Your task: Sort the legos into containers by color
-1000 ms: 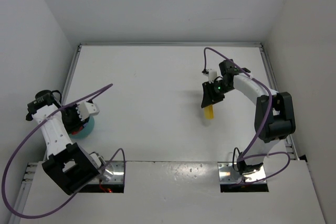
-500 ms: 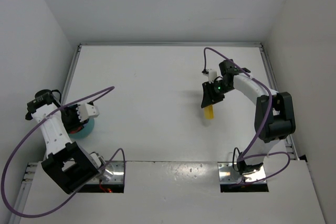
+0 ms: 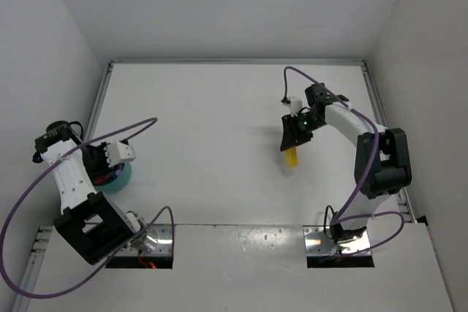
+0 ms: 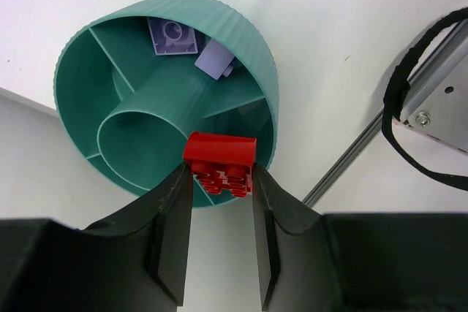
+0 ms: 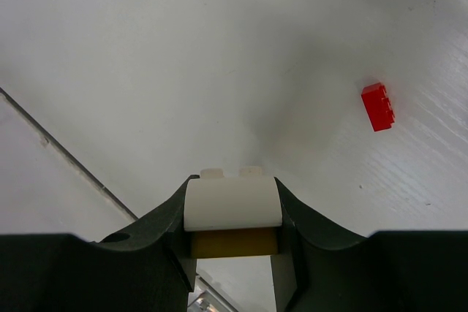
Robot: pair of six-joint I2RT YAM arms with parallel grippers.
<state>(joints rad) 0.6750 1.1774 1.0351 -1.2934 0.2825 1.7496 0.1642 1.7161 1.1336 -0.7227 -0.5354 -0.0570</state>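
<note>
Left gripper [image 4: 219, 178] around red brick [image 4: 219, 153], teal bowl [image 4: 257, 56] partly behind.

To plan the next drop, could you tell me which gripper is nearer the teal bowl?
Left: the left gripper holds a red brick over the bowl rim, the right gripper far across the table.

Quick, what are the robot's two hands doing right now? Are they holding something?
Left gripper: closed on a red brick.
Right gripper: closed on a yellow brick.
</note>
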